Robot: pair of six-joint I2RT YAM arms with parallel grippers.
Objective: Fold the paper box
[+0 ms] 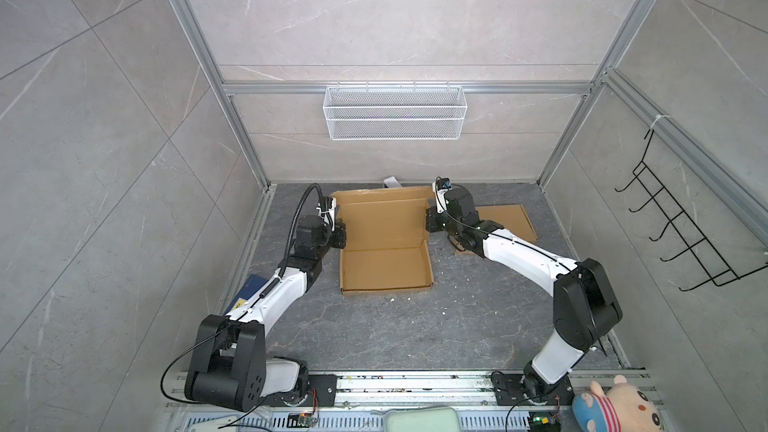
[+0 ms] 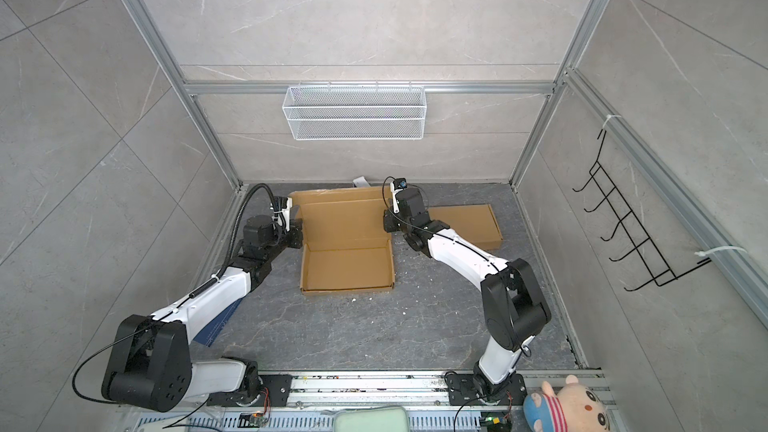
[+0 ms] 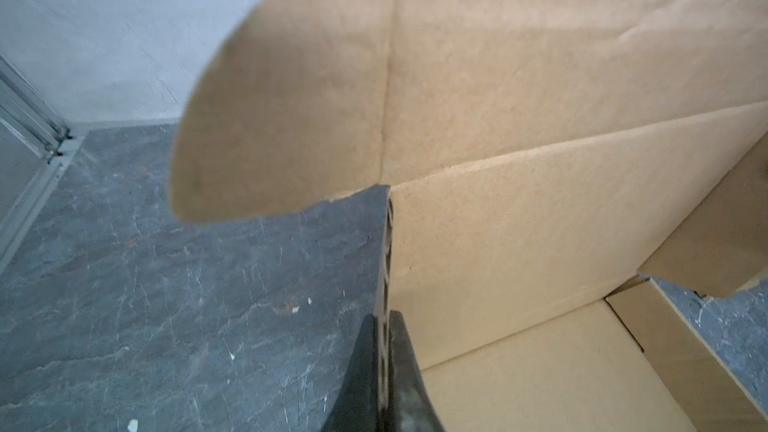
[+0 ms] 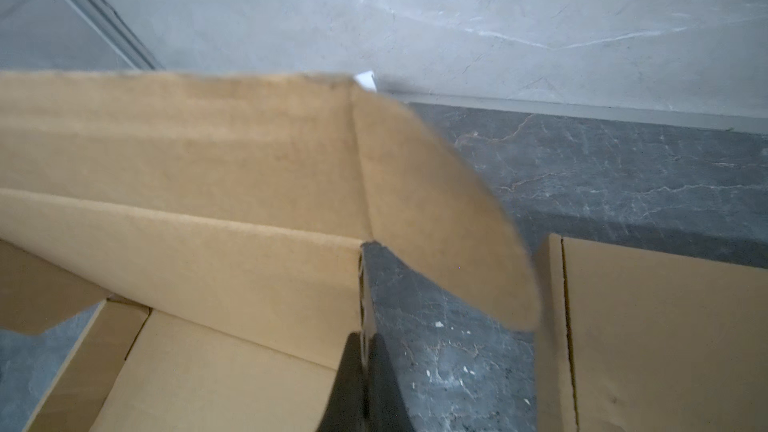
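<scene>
1. Clamping down tight, my left hand (image 3: 383,320) is pinching the corrugated left edge of the paper box (image 1: 384,238) lid, with one finger on each face of the board.
2. I am gripping the lid's opposite edge with my right hand (image 4: 365,336) in the same way, its jaws closed down onto the cardboard.
3. Between my two hands the lid is tilting up off the tabletop (image 1: 415,326), and its far strip is bending along a crease.
4. A rounded flap is sticking out past each grip, the left flap (image 3: 282,110) and the right flap (image 4: 440,218).
5. The box's shallow tray is lying on the near side of the lid with its low walls up. The whole box is sitting toward the back middle of the tabletop.
6. A second, closed cardboard box (image 1: 505,222) is lying just beside the box, partly under my right arm.
7. Further out, a white mesh basket (image 1: 395,112) is hanging on the back wall and a black hook rack (image 1: 685,234) on the right wall. A plush toy (image 1: 619,407) is sitting by my right arm's base.
</scene>
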